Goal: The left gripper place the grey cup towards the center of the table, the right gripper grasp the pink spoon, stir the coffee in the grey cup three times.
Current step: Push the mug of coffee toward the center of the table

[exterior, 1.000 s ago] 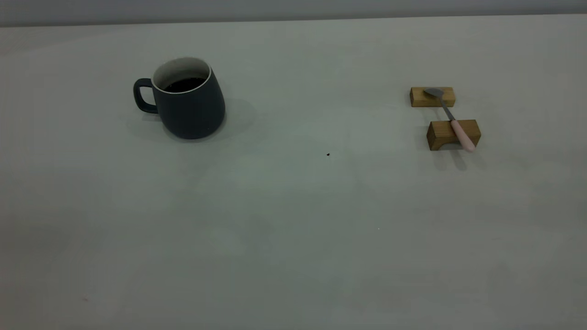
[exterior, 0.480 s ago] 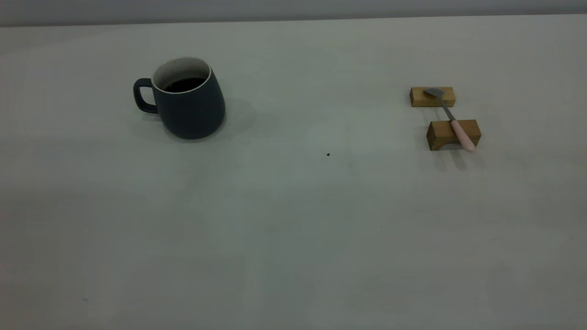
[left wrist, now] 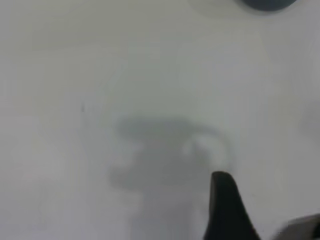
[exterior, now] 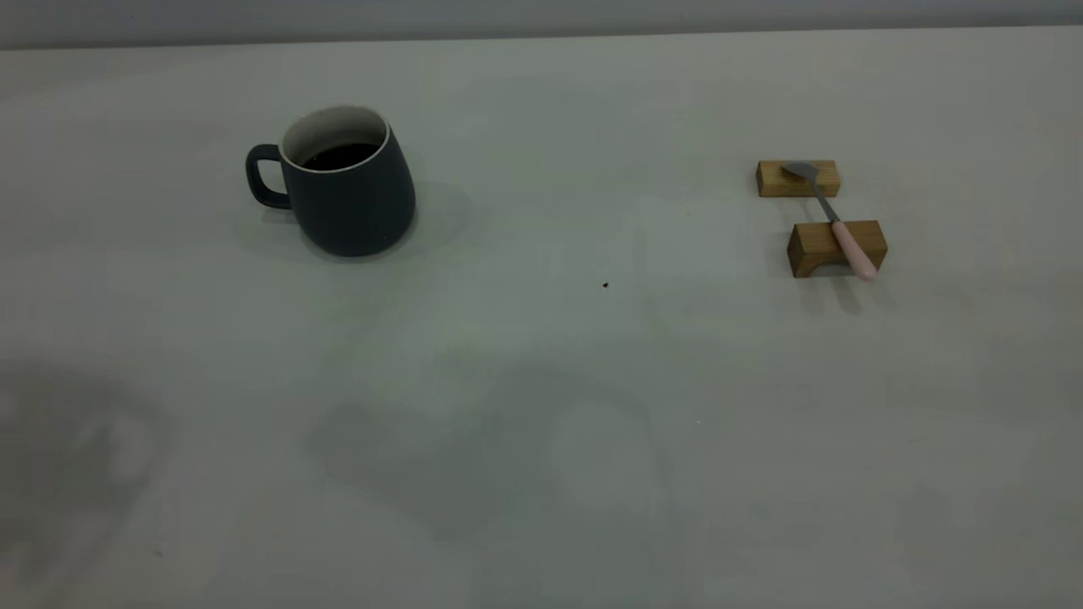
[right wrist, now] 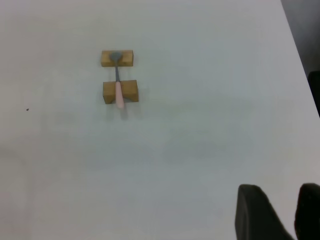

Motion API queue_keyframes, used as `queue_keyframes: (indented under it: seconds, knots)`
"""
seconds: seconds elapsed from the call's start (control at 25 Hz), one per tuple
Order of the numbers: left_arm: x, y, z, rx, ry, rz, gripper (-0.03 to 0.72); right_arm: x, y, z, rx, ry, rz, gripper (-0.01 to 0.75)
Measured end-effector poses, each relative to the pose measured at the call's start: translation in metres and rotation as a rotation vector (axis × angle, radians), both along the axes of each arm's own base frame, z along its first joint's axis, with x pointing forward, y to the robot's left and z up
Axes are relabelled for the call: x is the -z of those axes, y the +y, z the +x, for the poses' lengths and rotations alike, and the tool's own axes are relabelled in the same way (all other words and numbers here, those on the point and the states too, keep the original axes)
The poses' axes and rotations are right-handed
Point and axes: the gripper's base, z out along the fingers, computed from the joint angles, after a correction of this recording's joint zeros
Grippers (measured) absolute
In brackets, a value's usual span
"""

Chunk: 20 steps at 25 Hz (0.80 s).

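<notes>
Our right gripper [right wrist: 280, 212] hovers high above the table [exterior: 541, 474], fingers slightly parted, holding nothing. Our left gripper [left wrist: 227, 210] shows one finger; it is open. The grey cup [exterior: 347, 190] of coffee [exterior: 341, 156] stands left; the pink spoon [exterior: 833, 220] bridges two wooden blocks [exterior: 836, 247], right.

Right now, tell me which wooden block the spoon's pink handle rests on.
The nearer, arched block; the pink handle of the spoon crosses it. The flat block behind holds the metal bowl.

Bare lab-style test bench: plain pale table [exterior: 541, 474], blank grey wall [exterior: 541, 17], staged wooden blocks [exterior: 833, 247].
</notes>
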Motion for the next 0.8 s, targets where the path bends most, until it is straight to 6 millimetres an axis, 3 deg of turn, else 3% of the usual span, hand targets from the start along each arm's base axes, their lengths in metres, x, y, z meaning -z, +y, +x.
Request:
queue_keyframes:
  seconds: [0.36, 0.48, 0.8]
  knots:
    - [0.062, -0.001, 0.148, 0.438, 0.128, 0.179, 0.519, 0.0, 0.0, 0.0, 0.0, 0.0, 0.0, 0.238]
    - [0.085, -0.002, 0.181, 0.589, 0.228, 0.193, 0.519, 0.0, 0.0, 0.0, 0.0, 0.0, 0.0, 0.238]
    - [0.147, -0.013, 0.234, 0.926, 0.35, 0.093, 0.519, 0.0, 0.0, 0.0, 0.0, 0.0, 0.0, 0.238]
